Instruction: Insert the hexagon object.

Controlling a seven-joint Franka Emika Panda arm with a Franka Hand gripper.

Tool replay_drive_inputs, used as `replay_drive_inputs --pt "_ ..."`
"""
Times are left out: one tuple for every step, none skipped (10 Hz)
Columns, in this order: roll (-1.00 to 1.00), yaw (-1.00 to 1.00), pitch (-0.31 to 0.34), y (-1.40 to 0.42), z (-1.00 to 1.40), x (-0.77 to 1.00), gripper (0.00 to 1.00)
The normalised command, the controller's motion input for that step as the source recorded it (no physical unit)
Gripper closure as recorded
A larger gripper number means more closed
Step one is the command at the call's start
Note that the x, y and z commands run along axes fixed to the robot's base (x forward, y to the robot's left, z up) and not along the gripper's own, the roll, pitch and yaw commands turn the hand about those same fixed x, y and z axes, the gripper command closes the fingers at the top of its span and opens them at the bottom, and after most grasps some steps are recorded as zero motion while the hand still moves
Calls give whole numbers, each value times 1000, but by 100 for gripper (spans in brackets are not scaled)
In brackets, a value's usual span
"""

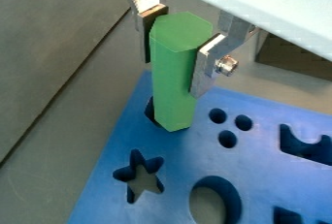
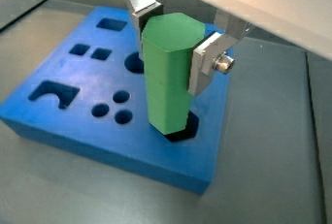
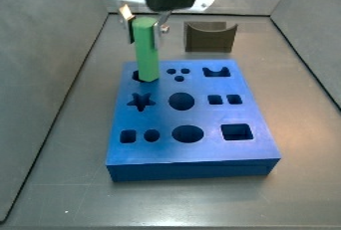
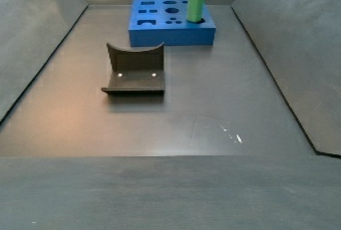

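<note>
My tool (image 2: pixel 176 36) stands closed around the green peg (image 2: pixel 165 73), holding it, its foot just over the blue block (image 2: pixel 78 107) below.

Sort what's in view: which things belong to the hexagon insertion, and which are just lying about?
Job:
- green peg, upright, lower end just above a corner hole of the block
- blue block, with its shaped holes
- gripper, jaws either side of the peg's top

Lying about:
- dark curved block, on the floor apart from the blue block
</note>
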Motion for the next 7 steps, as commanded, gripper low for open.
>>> replay_drive_inputs --pt "0 0 0 57 0 -11 100" --pt "0 -71 0 0 0 -97 100" --pt "-41 0 -1 0 -80 -254 100" --pt "-54 0 0 -6 -77 -71 100" --pt "-69 0 0 0 -66 -80 100" --pt "-47 0 0 0 -94 -94 100" --pt "-39 0 0 -14 -203 0 100"
